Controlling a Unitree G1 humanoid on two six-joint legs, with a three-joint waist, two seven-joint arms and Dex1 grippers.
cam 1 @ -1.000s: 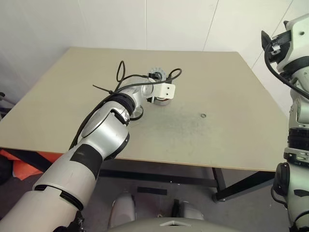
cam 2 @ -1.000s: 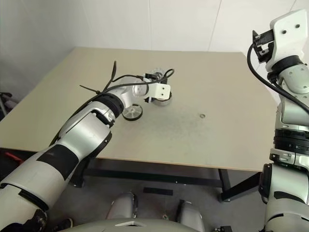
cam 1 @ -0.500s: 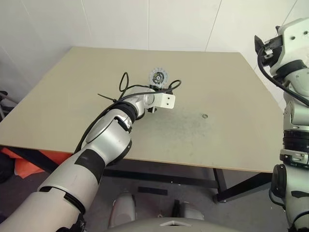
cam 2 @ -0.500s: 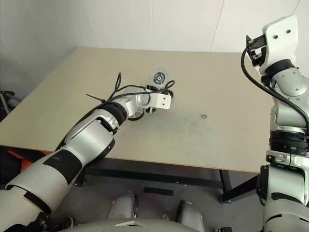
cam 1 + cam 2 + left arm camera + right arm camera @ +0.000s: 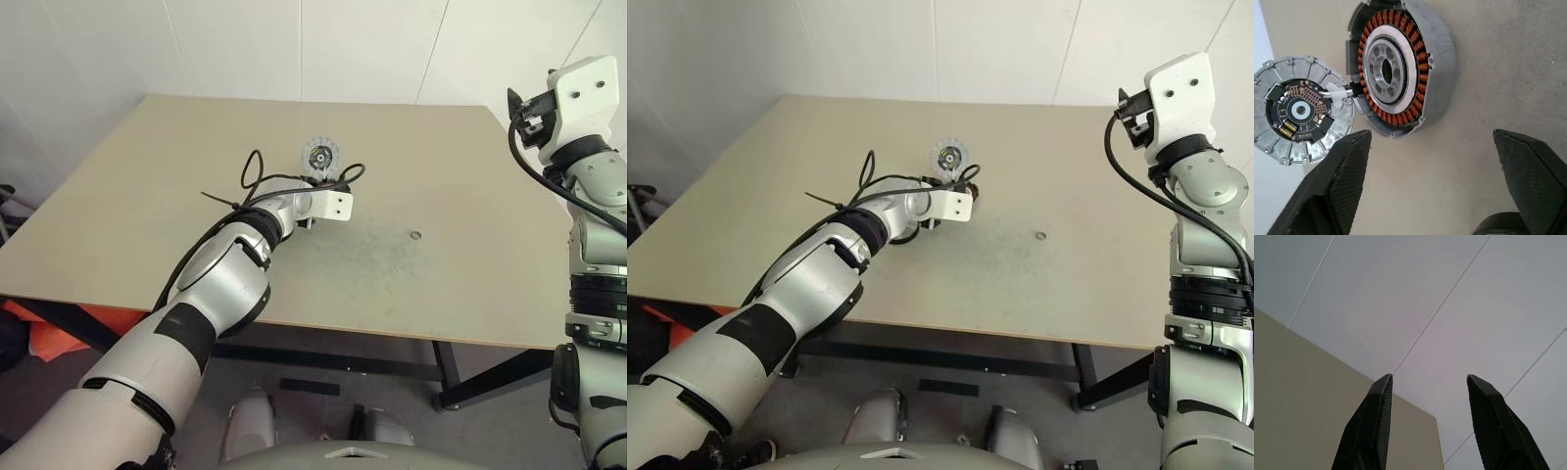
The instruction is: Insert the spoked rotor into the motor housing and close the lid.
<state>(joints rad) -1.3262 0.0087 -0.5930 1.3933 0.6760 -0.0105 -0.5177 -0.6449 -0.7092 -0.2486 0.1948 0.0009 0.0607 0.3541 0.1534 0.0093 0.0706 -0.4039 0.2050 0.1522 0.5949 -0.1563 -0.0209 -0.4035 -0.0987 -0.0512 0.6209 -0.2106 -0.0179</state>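
Motor housing (image 5: 1400, 68) touches lid (image 5: 1300, 117); left hand (image 5: 1430, 181) open above.

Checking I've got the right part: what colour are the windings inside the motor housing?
Copper-orange, ringing the motor housing around a silver centre; clearest in the left wrist view.

Silver motor housing (image 5: 1400, 66) ringed with copper-orange windings; grey ribbed lid (image 5: 1300, 110), black centre.

Bright even indoor light, soft faint shadows, sharp focus throughout, no glare, mild edge distortion
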